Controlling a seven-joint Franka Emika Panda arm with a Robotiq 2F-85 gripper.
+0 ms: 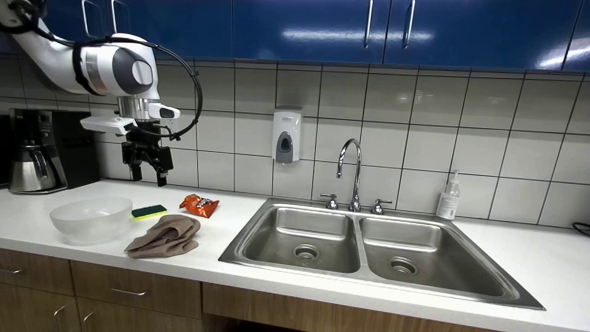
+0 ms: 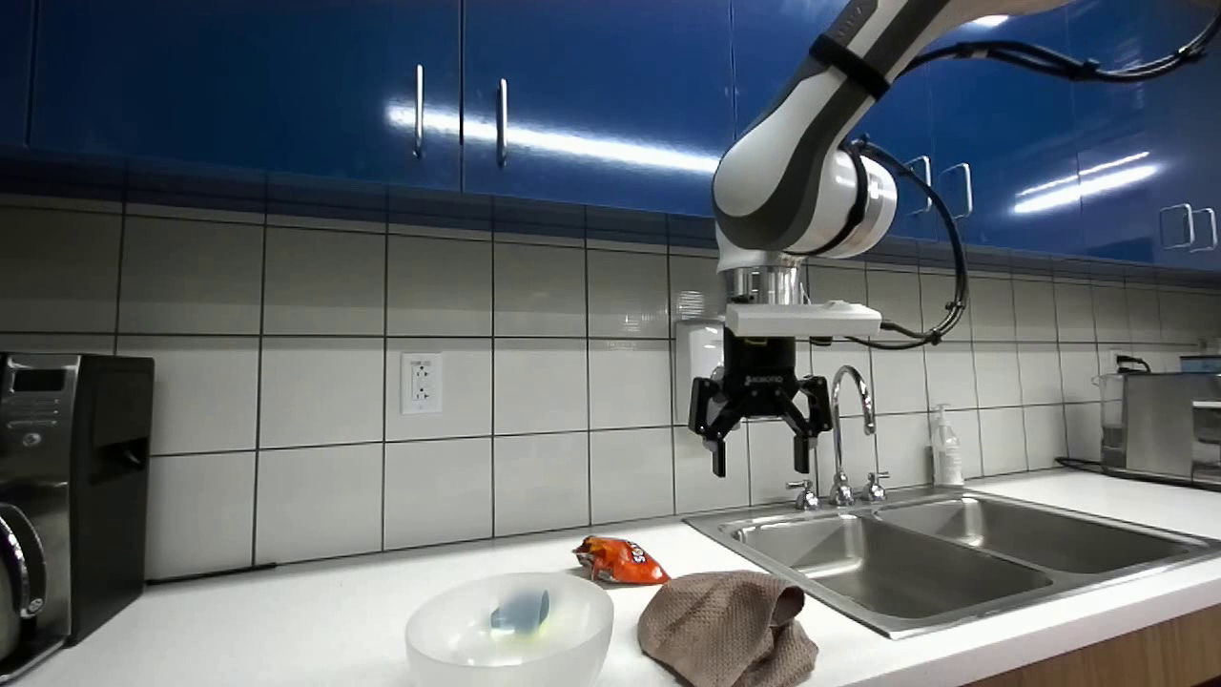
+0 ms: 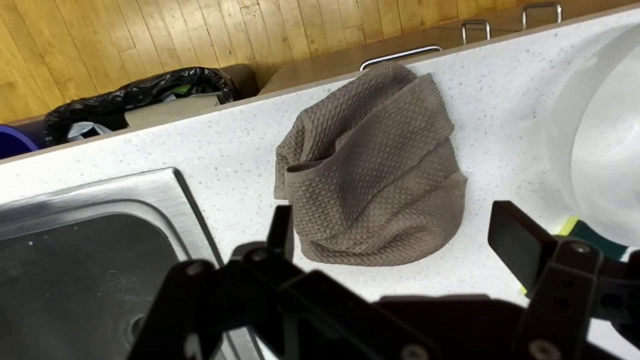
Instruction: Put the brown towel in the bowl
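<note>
The brown towel (image 1: 166,236) lies crumpled on the white counter near its front edge. It also shows in an exterior view (image 2: 715,625) and in the wrist view (image 3: 375,185). The frosted bowl (image 1: 90,223) stands upright beside the towel, on the side away from the sink. The bowl also shows in an exterior view (image 2: 506,663) and partly at the right edge of the wrist view (image 3: 607,150). My gripper (image 1: 149,176) is open and empty, well above the counter. In the wrist view its fingers (image 3: 398,235) stand wide apart, with the towel seen beyond them.
A green and yellow sponge (image 1: 148,212) lies behind the bowl and towel. An orange snack bag (image 1: 199,205) lies near the wall. The double sink (image 1: 362,244) with faucet (image 1: 357,180) is beside the towel. A coffee maker (image 1: 69,152) stands beyond the bowl. Blue cabinets (image 2: 591,86) hang above.
</note>
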